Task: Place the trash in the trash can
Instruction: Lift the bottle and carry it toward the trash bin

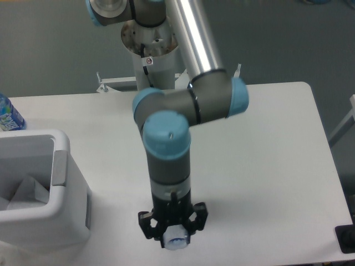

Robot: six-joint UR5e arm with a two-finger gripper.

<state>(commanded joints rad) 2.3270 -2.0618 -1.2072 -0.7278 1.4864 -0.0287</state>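
Note:
My gripper (173, 228) points down at a slant, well above the front of the white table (266, 166). A clear, bluish-white object, apparently the crushed plastic bottle (177, 241), shows just under it, between the black finger links. The wrist hides the fingertips, so I cannot tell whether they press on the bottle. The trash can (58, 166), a white bin with a thick rim and a grey side panel, stands at the front left, well to the left of the gripper. A pale crumpled shape (26, 194) lies inside it, possibly the wrapper.
An uncrushed bottle with a blue-and-white label (8, 113) stands at the far left edge of the table, behind the trash can. The arm's base and elbow (191, 102) stand over the back middle. A black object (346, 238) sits at the front right corner.

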